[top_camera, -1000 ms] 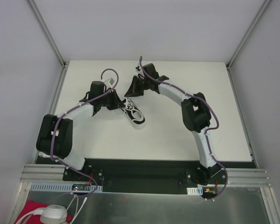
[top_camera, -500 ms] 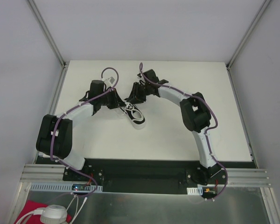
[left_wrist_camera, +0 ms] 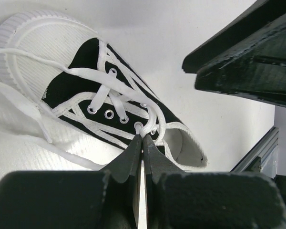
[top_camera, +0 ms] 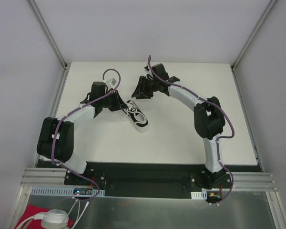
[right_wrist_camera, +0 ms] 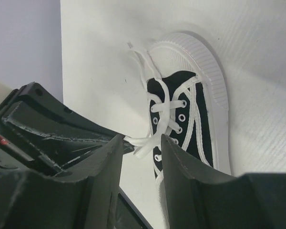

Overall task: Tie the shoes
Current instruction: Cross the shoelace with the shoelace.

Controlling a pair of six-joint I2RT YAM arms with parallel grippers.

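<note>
My left tool clamps a lace of the sneaker; my right tool gapes just beside, away from table edges.

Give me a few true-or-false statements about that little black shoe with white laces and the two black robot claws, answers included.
1. The left gripper is clamped shut on a thin white lace of the small black sneaker. True.
2. The right gripper has its jaws pressed tightly together. False: they stand apart.
3. Two sneakers lie on the white table. False: there is only one.
4. The sneaker's toe has a ribbed white rubber rim. True.
</note>
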